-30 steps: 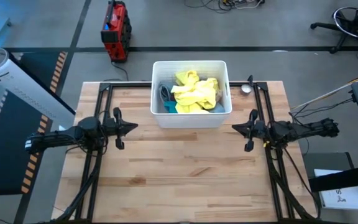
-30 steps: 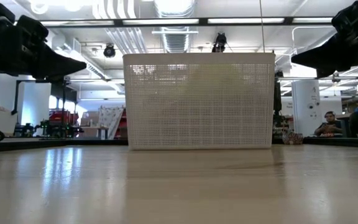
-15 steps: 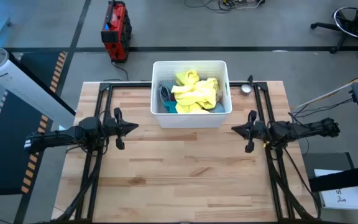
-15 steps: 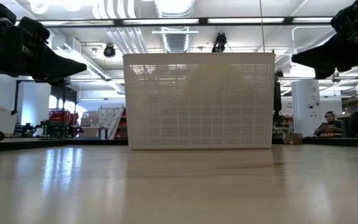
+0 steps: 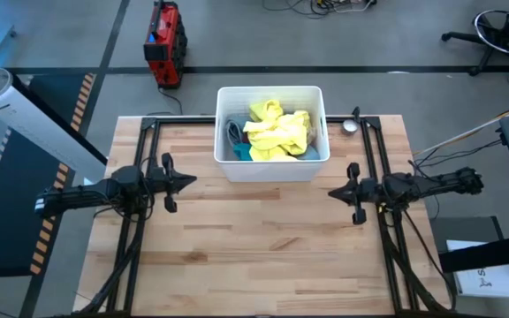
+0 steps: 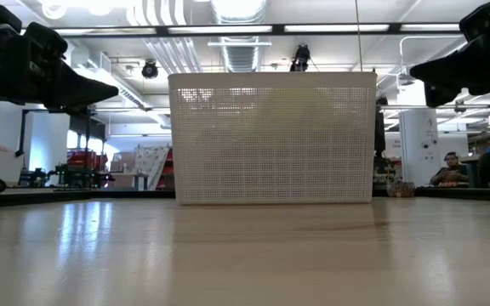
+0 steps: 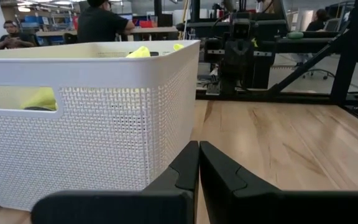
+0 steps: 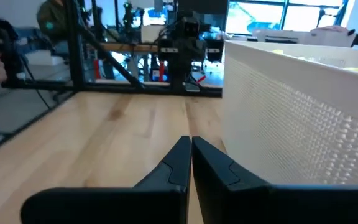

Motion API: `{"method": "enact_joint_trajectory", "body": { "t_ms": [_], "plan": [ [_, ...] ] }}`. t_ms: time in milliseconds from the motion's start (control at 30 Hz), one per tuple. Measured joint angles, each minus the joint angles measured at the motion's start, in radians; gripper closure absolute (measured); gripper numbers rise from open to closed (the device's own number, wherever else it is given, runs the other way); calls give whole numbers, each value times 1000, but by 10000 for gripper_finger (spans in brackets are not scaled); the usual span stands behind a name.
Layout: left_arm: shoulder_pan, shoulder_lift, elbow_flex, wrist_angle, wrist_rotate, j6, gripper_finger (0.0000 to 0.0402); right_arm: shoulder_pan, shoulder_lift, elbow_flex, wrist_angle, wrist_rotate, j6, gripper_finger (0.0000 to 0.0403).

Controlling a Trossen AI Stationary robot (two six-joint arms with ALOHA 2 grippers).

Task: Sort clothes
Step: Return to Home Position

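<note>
The clothes lie heaped in a white plastic basket (image 5: 272, 89) at the middle of the table's far side. A bright yellow garment (image 5: 277, 131) lies on top, with teal (image 5: 241, 153) and grey (image 5: 233, 132) pieces beside it. Yellow cloth (image 7: 139, 52) peeks over the basket's rim in the left wrist view. My left gripper (image 5: 193, 180) hovers shut to the left of the basket, pointing level toward the table's right edge. My right gripper (image 5: 330, 192) hovers shut to the basket's right and a little nearer, pointing left. Neither holds anything.
Bare wooden tabletop (image 5: 263, 238) spreads between the basket and the near edge. A small round metal object (image 5: 350, 125) sits at the far right. Black frame rails (image 5: 141, 159) run along both sides. People sit and stand beyond the table (image 7: 101, 22).
My right gripper has swung its tip a little toward the table's near edge, away from the basket, staying shut and level. The left arm, the basket and the clothes have kept still.
</note>
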Motion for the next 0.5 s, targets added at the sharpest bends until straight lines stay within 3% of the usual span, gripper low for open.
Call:
{"method": "enact_joint_trajectory", "body": {
  "t_ms": [500],
  "plan": [
    [0, 26, -1, 7, 0, 5, 402, -24, 30, 0, 2, 45, -57, 403]
  ]
}}
